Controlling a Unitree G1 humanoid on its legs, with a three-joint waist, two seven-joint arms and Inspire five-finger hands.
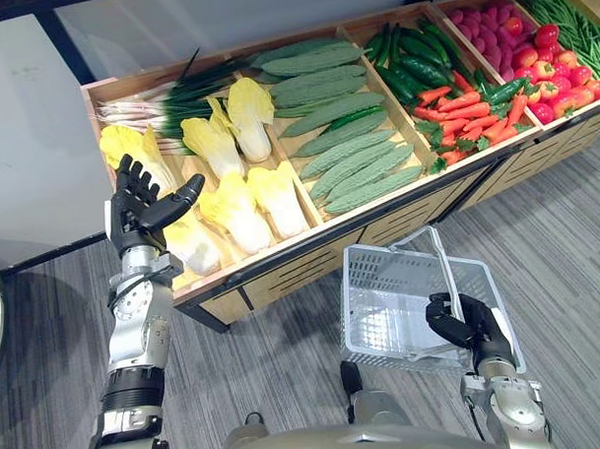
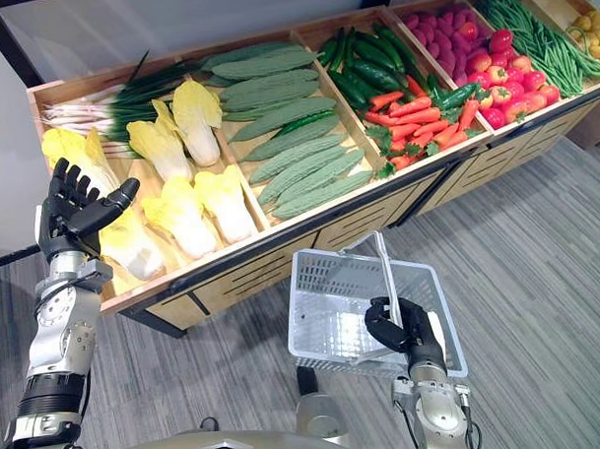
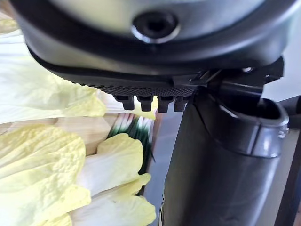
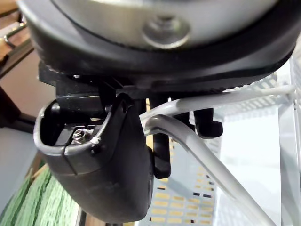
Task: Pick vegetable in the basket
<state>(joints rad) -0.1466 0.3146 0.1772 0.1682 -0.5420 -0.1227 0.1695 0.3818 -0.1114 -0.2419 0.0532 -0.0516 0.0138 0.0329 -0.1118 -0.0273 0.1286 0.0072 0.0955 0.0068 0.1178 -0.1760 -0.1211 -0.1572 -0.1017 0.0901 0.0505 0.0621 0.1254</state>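
Yellow cabbage point(image 1: 235, 212) near left hand point(image 1: 142, 205), fingers spread wide; looks light, leafy, crushable, so grip the firm white base. Right hand point(image 1: 468, 322) clamps basket handle point(image 1: 442, 264).

Wooden produce stand point(image 1: 282, 272) with napa cabbages point(image 1: 235, 212), gourds point(image 1: 346, 134), carrots point(image 1: 454, 109), peppers point(image 1: 551, 78), green beans point(image 1: 569, 23)

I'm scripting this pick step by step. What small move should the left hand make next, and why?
Probably lower the left hand onto the nearest cabbage and curl round it. That hand is open and holds nothing, raised right by the cabbages, while the right hand grips the handle of the white basket, which looks empty.
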